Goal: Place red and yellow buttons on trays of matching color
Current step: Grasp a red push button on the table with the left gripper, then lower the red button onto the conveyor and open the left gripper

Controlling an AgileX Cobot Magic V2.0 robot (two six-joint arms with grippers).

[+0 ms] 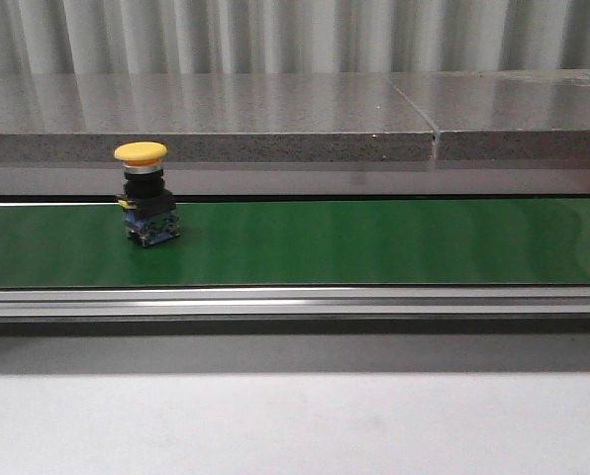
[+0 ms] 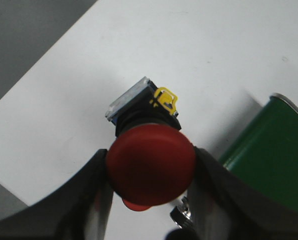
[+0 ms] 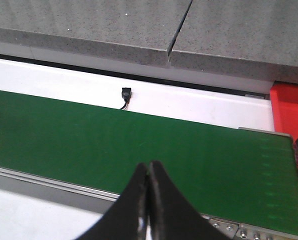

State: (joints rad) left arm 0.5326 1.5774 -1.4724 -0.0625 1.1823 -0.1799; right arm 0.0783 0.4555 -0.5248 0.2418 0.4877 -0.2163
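A: Buttons first. Where is the yellow button (image 1: 142,193)?
B: Left of centre in the front view, upright on the green belt (image 1: 374,242), mushroom cap on top, black body and a blue base under it. Nothing touches it.
A: And the red button (image 2: 151,167)?
B: Low centre of the left wrist view, cap toward the camera. The left gripper (image 2: 151,200) is clamped on it, one dark finger (image 2: 91,200) pressed against each side of the cap. A yellow clip (image 2: 166,100) and a grey base (image 2: 129,97) show beyond the cap, over a white table (image 2: 164,45).
A: Right gripper (image 3: 148,200)?
B: Bottom centre of its own view, fingers pressed together with nothing between them, over the belt's near edge.
A: Any trays?
B: A red tray (image 3: 290,107) at the right edge of that view, past the belt's end. Something dark sits in it, too cropped to identify.
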